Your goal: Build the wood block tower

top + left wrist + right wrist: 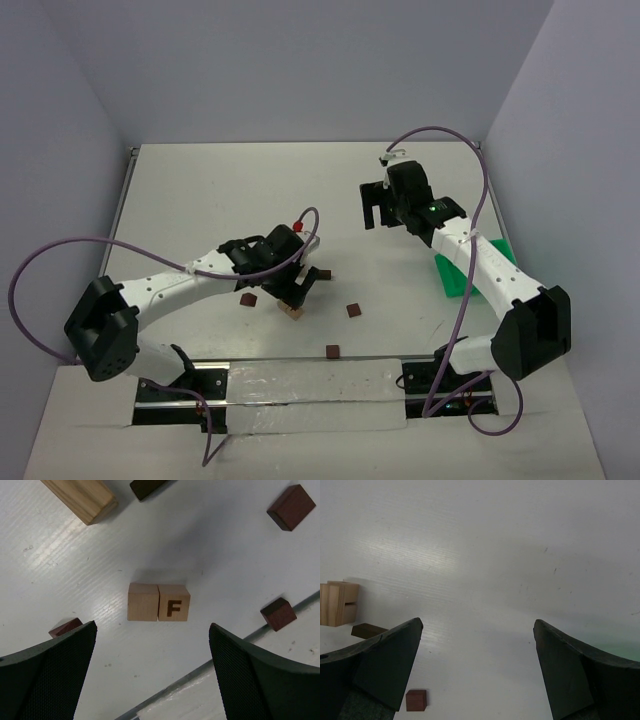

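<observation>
Two light tan cubes lie side by side on the table, a plain one (pixel 143 602) and one marked F (pixel 174 602). My left gripper (pixel 152 627) hovers open and empty just beyond them; from above it (pixel 293 288) partly covers them (pixel 293 313). A tan long brick (pixel 82 497) and a dark brick (pixel 147 486) lie beyond. Dark brown cubes (pixel 291 507) (pixel 278 613) (pixel 65 627) are scattered around. My right gripper (pixel 375 212) is open and empty over bare table at the back right (pixel 477 625). A small stack stands in view: the tan long brick on tan blocks.
A green bin (pixel 470 268) lies under the right forearm at the right. A metal strip (pixel 300 362) runs along the near edge, with a dark cube (pixel 332 351) beside it. The right wrist view shows the tan block (pixel 337 603) and a dark cube (pixel 416 700) at far left.
</observation>
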Controlling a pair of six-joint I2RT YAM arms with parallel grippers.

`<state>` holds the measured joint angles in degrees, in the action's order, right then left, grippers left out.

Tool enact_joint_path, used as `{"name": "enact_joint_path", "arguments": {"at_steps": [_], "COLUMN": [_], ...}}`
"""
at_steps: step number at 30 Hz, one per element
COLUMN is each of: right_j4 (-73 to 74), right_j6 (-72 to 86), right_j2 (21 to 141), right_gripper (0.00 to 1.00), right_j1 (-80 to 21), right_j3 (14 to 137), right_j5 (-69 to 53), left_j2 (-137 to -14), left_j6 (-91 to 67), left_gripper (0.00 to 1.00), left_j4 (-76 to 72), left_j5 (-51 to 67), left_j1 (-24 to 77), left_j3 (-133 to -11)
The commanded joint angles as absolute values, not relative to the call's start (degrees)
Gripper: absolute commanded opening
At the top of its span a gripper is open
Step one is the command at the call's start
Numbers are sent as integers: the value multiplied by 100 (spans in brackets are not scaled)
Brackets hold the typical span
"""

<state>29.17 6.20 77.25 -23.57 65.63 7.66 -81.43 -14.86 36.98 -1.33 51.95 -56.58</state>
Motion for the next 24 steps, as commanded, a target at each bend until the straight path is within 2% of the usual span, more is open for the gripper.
{"name": "enact_joint_path", "arguments": {"at_steps": [1,24], "right_j4": [2683,2590], "right_j6": [727,806], "right_j2": [7593,7400], "right_gripper": [100,100], "right_j1": [-2303,-2226], "right_j3": [6598,6422], "right_j5": [723,583], "left_j2": [-8351,-9129], "left_j6": [-1740,-1802], "left_gripper": [99,97], "left_j4": [3551,3562], "left_j5": [-601,-639], "left_j1": [5294,5616], "left_j3": [-5992,-6094]}}
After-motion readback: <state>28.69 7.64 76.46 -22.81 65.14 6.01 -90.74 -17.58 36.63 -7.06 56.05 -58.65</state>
